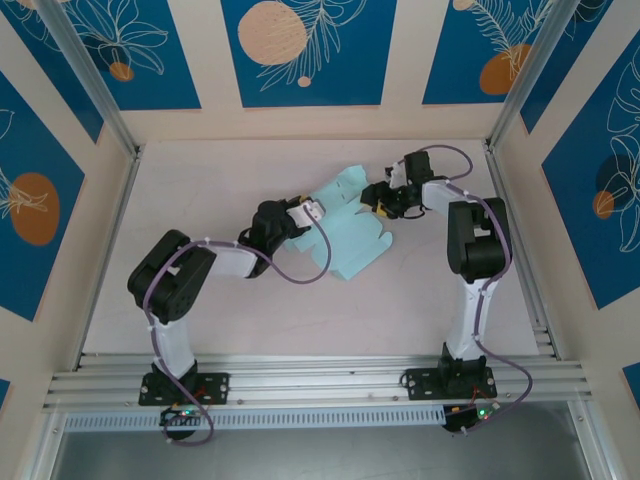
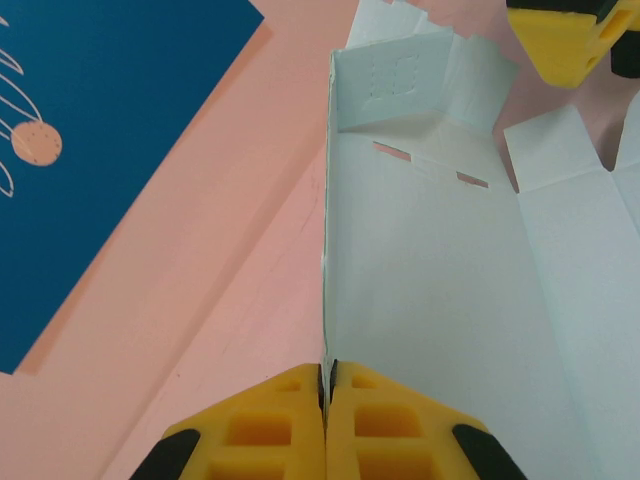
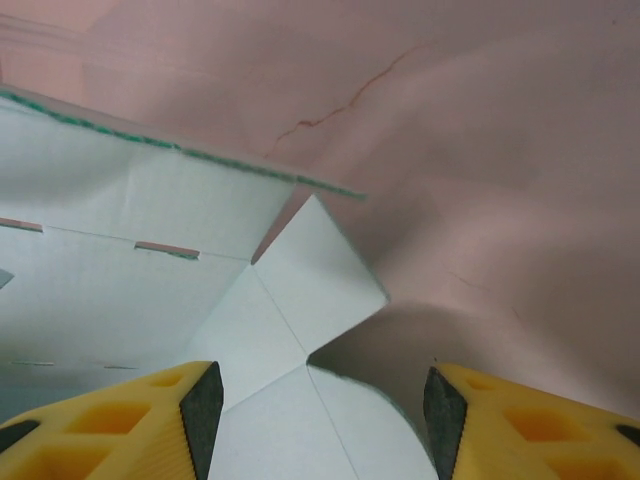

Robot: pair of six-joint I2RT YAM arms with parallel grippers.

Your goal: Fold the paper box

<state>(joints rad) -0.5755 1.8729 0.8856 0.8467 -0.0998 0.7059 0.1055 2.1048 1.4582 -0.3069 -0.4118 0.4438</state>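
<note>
The paper box [image 1: 345, 222] is a pale light-blue die-cut sheet lying mid-table, partly raised. My left gripper [image 1: 303, 212] is at its left side, and in the left wrist view the gripper [image 2: 327, 385] is shut on the sheet's upright edge [image 2: 330, 230], with a folded panel and slotted flaps [image 2: 400, 85] beyond. My right gripper [image 1: 382, 199] sits at the sheet's right edge. In the right wrist view it [image 3: 318, 410] stands open, its yellow fingers [image 3: 150, 420] straddling creased flaps [image 3: 300, 290] of the box without pinching them.
The pale tabletop [image 1: 230, 320] is fenced by aluminium rails [image 1: 300, 375] in front and posts at the sides. Blue-and-cream patterned walls [image 1: 300, 50] surround it. The right gripper's yellow finger [image 2: 560, 40] appears at the top of the left wrist view.
</note>
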